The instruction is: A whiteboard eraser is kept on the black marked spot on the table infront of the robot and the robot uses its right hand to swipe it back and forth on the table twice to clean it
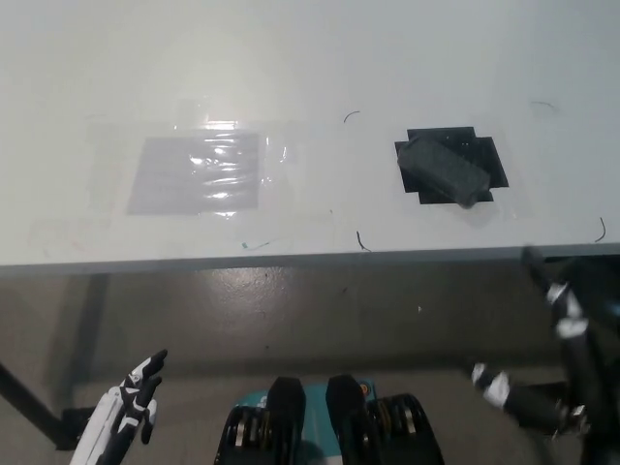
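Your right hand (557, 373), open and empty below the table edge, has the eraser (444, 170) up-left, long axis diagonal

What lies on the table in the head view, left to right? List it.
Taped clear plastic sheet → small curved pen mark → whiteboard eraser lying on the black marked spot → pen mark near the table's right edge.

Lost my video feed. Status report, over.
Right robot hand low, below table edge, holding nothing. Left robot hand resting low. Eraser untouched on black mark. Path clear.
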